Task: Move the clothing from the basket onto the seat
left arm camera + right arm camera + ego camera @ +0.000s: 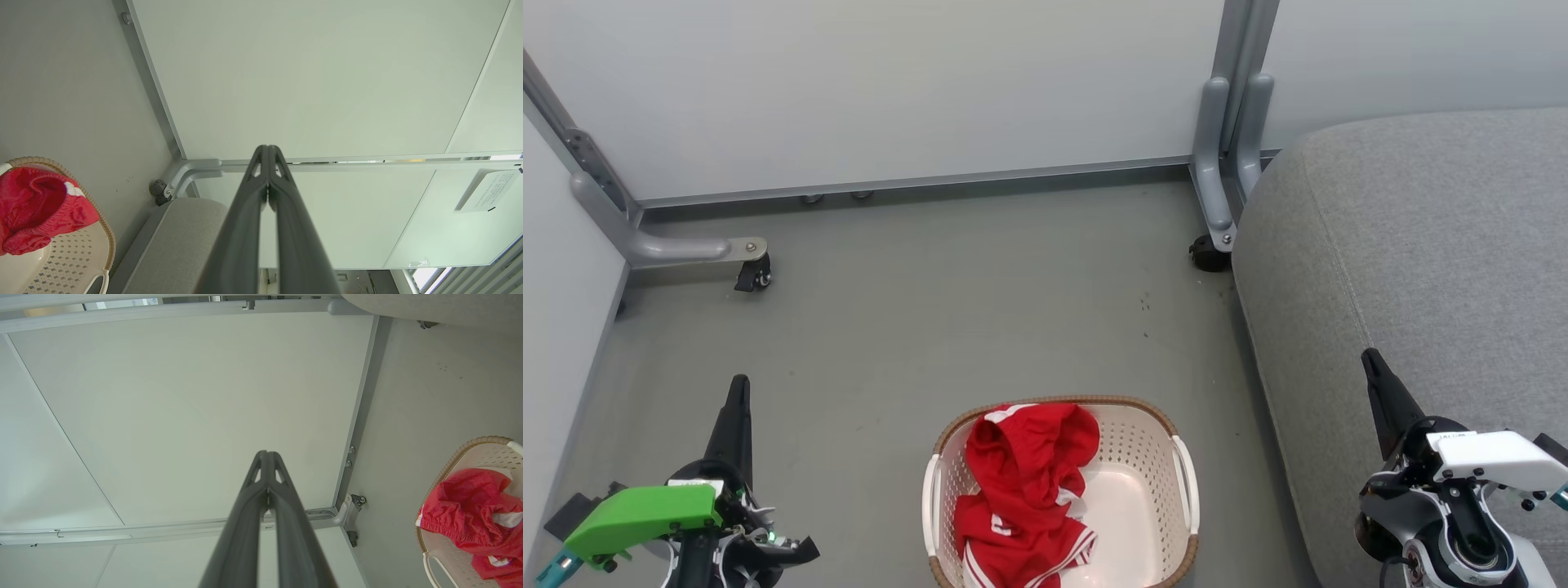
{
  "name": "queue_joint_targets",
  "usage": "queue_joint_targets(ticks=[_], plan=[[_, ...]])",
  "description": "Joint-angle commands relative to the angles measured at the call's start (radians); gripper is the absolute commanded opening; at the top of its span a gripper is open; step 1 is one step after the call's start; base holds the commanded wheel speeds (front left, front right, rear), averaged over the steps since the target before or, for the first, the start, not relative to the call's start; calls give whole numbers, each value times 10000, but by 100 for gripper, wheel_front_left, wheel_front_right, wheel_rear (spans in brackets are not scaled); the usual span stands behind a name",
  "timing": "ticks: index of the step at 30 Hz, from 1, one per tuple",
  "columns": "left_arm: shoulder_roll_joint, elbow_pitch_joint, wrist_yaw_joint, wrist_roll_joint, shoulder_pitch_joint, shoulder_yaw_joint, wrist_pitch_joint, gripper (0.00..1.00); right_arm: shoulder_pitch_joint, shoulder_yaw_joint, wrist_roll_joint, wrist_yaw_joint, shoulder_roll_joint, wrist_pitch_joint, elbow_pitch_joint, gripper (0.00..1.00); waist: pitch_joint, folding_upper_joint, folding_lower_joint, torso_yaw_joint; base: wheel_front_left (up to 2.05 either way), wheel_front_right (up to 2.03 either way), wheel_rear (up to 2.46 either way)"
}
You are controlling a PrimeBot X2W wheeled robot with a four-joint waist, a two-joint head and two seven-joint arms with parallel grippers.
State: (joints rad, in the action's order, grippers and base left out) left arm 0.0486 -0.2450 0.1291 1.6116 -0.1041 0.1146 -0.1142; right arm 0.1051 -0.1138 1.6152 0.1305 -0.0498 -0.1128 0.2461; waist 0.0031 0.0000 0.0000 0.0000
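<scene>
One basket (1186, 478) holding red clothing (1025, 482) — count unclear; one seat (1437, 245) alongside; left gripper (739, 385), right gripper (1370, 359) pinched together, empty.

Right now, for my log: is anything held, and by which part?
Nothing: left gripper and right gripper are shut empty; the red white-striped clothing lies in the cream perforated plastic basket.

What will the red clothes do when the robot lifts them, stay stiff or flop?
The clothing lies crumpled in soft folds, so it will probably flop and dangle. It looks thin, so likely light. It is bunched against one wall of the basket, so it may drag on the rim.
</scene>
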Motion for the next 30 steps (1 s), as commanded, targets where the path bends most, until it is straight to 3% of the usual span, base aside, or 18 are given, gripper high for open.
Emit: queue_joint_targets(ticks=[1,14,15,24,30], plan=[[21,-3,52,29,-108,9,-23,0,87,5,-49,4,-19,-11,15,0,0,0,0,0,0,0,0],[21,-3,52,29,-108,9,-23,0,87,5,-51,4,-19,-11,14,0,0,0,0,0,0,0,0],[-8,-42,-4,-3,15,-10,11,100,-17,1,0,0,10,3,35,100,0,0,0,0,0,0,0],[-15,-3,-5,-67,20,-349,299,100,-127,154,-129,-1,29,266,-41,100,-5,0,0,2,0,0,0],[57,257,-3,-725,3,-558,608,100,-187,341,-917,-1,-127,599,-196,100,-30,0,0,15,0,0,0]])
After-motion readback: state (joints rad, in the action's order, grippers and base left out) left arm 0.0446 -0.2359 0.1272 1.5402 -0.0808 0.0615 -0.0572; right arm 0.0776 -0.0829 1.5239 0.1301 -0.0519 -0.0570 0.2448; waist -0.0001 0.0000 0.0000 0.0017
